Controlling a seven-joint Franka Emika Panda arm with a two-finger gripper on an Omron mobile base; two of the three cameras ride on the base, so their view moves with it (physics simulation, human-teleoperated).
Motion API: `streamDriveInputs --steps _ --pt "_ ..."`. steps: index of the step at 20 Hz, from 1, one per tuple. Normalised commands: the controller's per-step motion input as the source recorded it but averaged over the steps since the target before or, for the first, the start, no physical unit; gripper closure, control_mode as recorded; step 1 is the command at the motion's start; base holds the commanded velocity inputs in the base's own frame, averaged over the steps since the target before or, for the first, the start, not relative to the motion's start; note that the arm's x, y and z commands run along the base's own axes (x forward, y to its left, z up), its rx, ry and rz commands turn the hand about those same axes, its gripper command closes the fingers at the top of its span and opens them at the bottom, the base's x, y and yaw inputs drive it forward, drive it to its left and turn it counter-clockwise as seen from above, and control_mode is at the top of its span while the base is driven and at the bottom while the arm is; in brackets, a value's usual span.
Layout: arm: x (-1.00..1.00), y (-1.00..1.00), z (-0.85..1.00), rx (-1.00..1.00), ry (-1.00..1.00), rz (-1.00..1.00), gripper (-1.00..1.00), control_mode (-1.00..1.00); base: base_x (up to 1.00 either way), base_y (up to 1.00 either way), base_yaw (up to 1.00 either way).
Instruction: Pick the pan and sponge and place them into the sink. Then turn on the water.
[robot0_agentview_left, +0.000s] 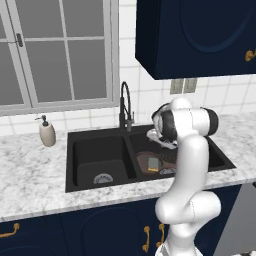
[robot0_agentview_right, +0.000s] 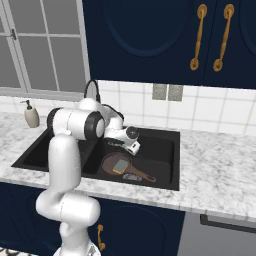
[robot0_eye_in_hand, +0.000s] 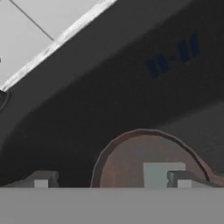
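The dark brown pan (robot0_agentview_left: 144, 160) (robot0_agentview_right: 107, 162) lies in the right basin of the black sink (robot0_agentview_left: 95, 150) (robot0_agentview_right: 165, 150). Its handle points toward the front right. The grey-green sponge (robot0_agentview_left: 153, 163) (robot0_agentview_right: 120, 166) rests inside the pan. My gripper (robot0_agentview_left: 160, 141) (robot0_agentview_right: 134, 148) hangs a little above the pan's far side, open, with nothing between its fingers. In the hand view the pan (robot0_eye_in_hand: 127, 164) and sponge (robot0_eye_in_hand: 159, 173) sit low in the picture between the spread fingertips (robot0_eye_in_hand: 181, 178). The black spring-neck faucet (robot0_agentview_left: 125, 105) (robot0_agentview_right: 92, 90) stands behind the basin divider. No water stream shows.
A beige soap dispenser (robot0_agentview_left: 47, 132) (robot0_agentview_right: 31, 115) stands on the marble counter (robot0_agentview_left: 30, 175) left of the sink. Dark blue wall cabinets (robot0_agentview_left: 195, 35) hang above the right side. A window (robot0_agentview_left: 55, 50) is to the left of the faucet.
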Motion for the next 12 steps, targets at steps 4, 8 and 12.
streamDriveInputs --steps 4,8,12 --pt "-0.67 0.0 0.55 -0.01 -0.25 0.14 -1.0 -1.0 0.0 0.0 0.0" --pt "-0.72 0.0 0.56 -0.02 -0.36 0.21 -1.0 -1.0 0.0 0.0 0.0" --pt "-0.66 0.0 0.45 -0.03 -0.34 0.3 -1.0 -1.0 0.0 0.0 0.0"
